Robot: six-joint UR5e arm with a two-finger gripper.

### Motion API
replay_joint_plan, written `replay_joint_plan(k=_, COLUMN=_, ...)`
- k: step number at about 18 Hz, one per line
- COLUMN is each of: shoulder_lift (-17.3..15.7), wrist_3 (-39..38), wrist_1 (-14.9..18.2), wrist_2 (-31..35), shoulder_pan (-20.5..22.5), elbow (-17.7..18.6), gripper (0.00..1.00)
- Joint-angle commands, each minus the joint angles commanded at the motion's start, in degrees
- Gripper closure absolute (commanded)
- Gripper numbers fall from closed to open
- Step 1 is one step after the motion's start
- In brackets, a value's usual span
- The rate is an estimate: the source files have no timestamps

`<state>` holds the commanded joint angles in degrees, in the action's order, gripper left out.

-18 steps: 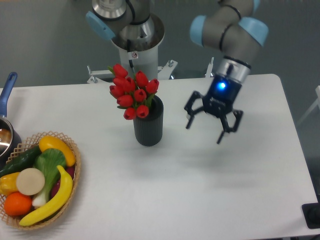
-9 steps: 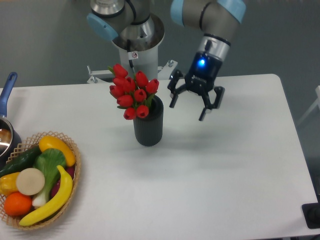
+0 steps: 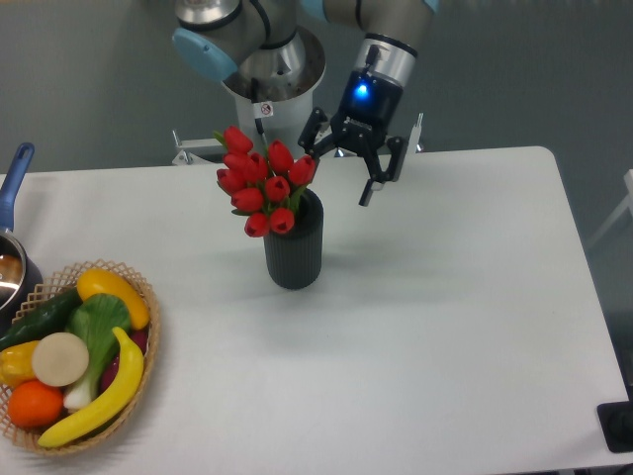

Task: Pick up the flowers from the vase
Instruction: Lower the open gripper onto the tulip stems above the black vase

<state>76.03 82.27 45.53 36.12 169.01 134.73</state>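
A bunch of red tulip flowers [image 3: 261, 186] with green leaves stands in a dark ribbed cylindrical vase [image 3: 294, 250] near the middle of the white table. The blooms lean up and to the left of the vase mouth. My gripper [image 3: 337, 170] hangs open and empty in the air just right of the flowers, at about bloom height, its left finger close to the rightmost tulip. A blue light glows on its wrist.
A woven basket [image 3: 139, 371] of fruit and vegetables sits at the front left. A pot with a blue handle [image 3: 14, 179] is at the left edge. The robot base [image 3: 272, 89] stands behind the table. A dark object [image 3: 618, 426] sits at the front right corner.
My gripper has moved up and to the left, from the right side of the table to just beside the flowers. It stays open. The flowers and vase have not moved.
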Motion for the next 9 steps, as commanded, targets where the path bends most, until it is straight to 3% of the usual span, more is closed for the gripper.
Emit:
replay_joint_plan(k=4, shoulder_lift=-1.5, wrist_3=-0.1, wrist_1=2.0, wrist_2=-0.1, shoulder_pan=-0.3, elbow=1.4, gripper=0.0)
replay_joint_plan(k=9, shoulder_lift=0.3, wrist_3=-0.4, wrist_1=2.2, wrist_2=-0.9, shoulder_pan=-1.8, elbow=1.0, gripper=0.0)
